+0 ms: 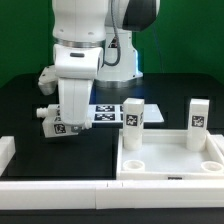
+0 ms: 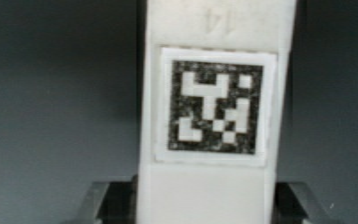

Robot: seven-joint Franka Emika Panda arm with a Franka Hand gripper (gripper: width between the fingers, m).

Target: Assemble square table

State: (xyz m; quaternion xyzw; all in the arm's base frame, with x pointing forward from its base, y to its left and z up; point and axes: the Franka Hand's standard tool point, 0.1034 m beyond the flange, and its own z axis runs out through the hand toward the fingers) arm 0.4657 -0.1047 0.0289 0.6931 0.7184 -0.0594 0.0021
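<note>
Dark work surface (image 1: 30, 165) filled the scene under a green backdrop, with the marker board (image 1: 105, 110) lying flat toward the back and a long white bar (image 1: 50, 188) along the front edge. The gripper (image 1: 66, 118) was low over the surface at the exterior view's left, and the wrist view showed its dark fingers (image 2: 108, 200) pressed flush against both sides of a loose leg (image 1: 52, 120), so the jaws were clamped on that leg near one end. Its long axis ran straight out from between the fingers, tagged face toward the wrist camera, and in the exterior view it appeared to lie roughly level (whether it rested on the surface or hung just clear of it could not be told). The square slab (image 1: 165, 172) sat well apart, toward the exterior view's right of the gripper. In its two far corners stood the left upright leg (image 1: 133, 118) and the right upright leg (image 1: 198, 115); the near sockets (image 1: 134, 158) looked empty. Judging from that, the held leg would need carrying toward the exterior view's right and turning upright over an empty socket.
</note>
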